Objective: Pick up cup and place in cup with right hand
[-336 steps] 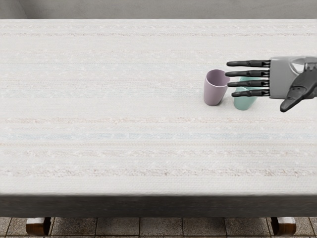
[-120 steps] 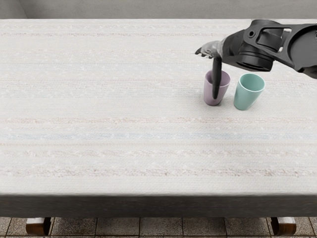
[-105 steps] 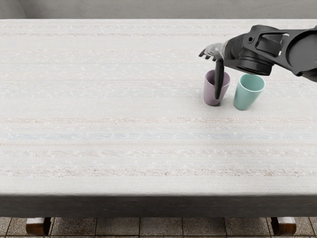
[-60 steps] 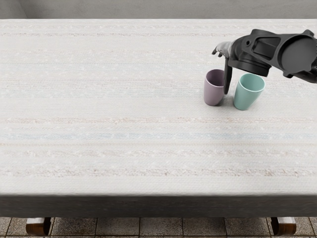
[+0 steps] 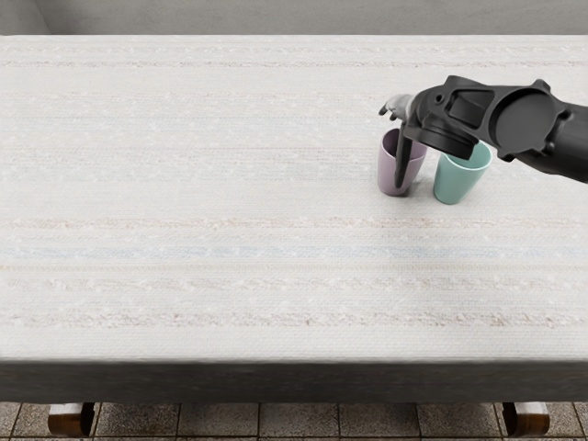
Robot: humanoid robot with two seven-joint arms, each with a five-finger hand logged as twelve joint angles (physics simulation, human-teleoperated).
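Observation:
My right hand [image 5: 397, 138] reaches in from the right, over and behind the purple cup, with the thumb hanging down in front of it and the other fingers spread loosely toward the back left. The purple cup [image 5: 390, 175] stands upright on the table, partly covered by the thumb; whether the thumb touches it I cannot tell. Just to its right the teal cup [image 5: 457, 181] stands upright and apart, its back rim partly hidden under my wrist. Nothing is held in the hand.
A pale striped cloth covers the table [image 5: 202, 211]. The dark front edge [image 5: 294, 378] runs along the bottom, and a grey wall [image 5: 276, 16] lies behind the table. My right forearm crosses above the table's right side.
Over the last second my right hand has come forward and lower; it shifted right, then back left, so the thumb again overlaps the purple cup. Both cups stand where they were.

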